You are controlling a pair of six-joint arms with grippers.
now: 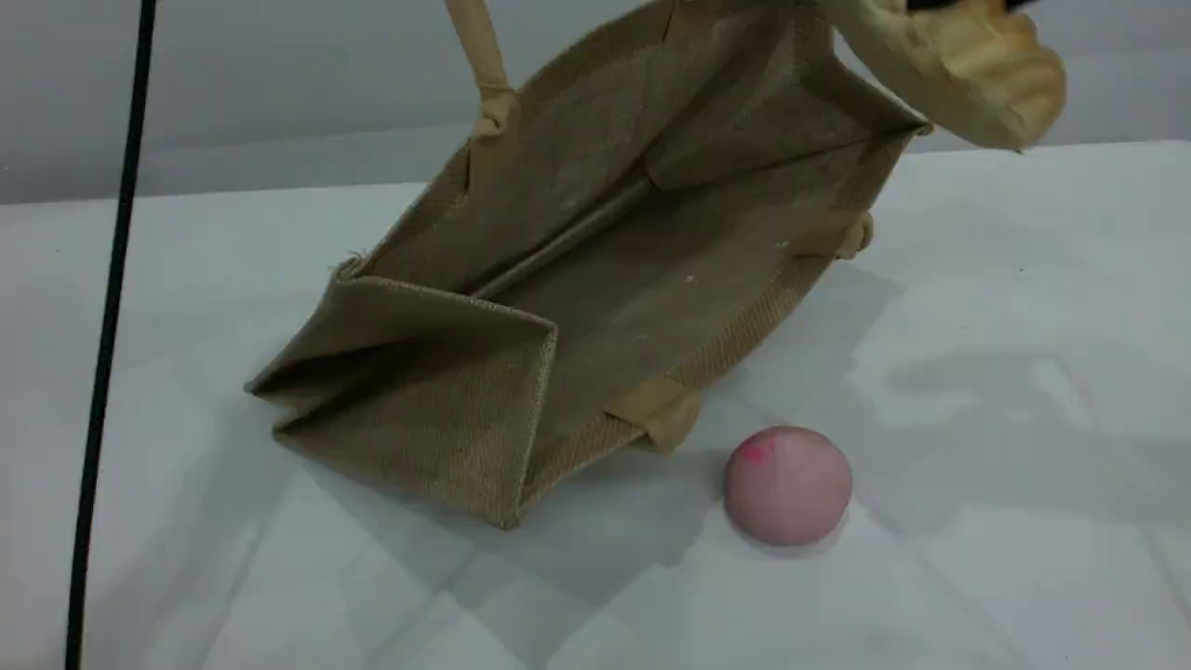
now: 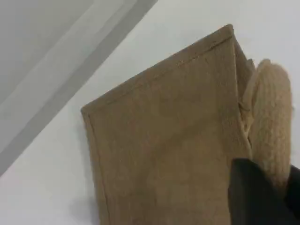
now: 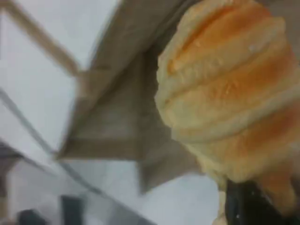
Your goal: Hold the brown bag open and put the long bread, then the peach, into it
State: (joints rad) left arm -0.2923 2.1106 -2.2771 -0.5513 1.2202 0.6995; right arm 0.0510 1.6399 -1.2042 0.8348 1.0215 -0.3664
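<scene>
The brown bag (image 1: 595,279) lies on its side on the table, its mouth wide open toward the camera. One tan rope handle (image 1: 479,56) rises out of the top edge. In the left wrist view, my left gripper (image 2: 267,192) is shut on that handle (image 2: 271,117), beside the bag's outer wall (image 2: 164,154). The long bread (image 1: 968,70) hangs in the air at the top right, just past the bag's upper right corner. My right gripper (image 3: 253,206) is shut on the middle of the long bread (image 3: 234,93). The pink peach (image 1: 788,484) rests on the table in front of the bag, apart from it.
A black cable (image 1: 102,335) runs down the left side of the scene view. The white table (image 1: 1023,354) ends at a grey wall behind the bag. The bag's second handle (image 1: 665,419) lies flat under its lower edge, near the peach.
</scene>
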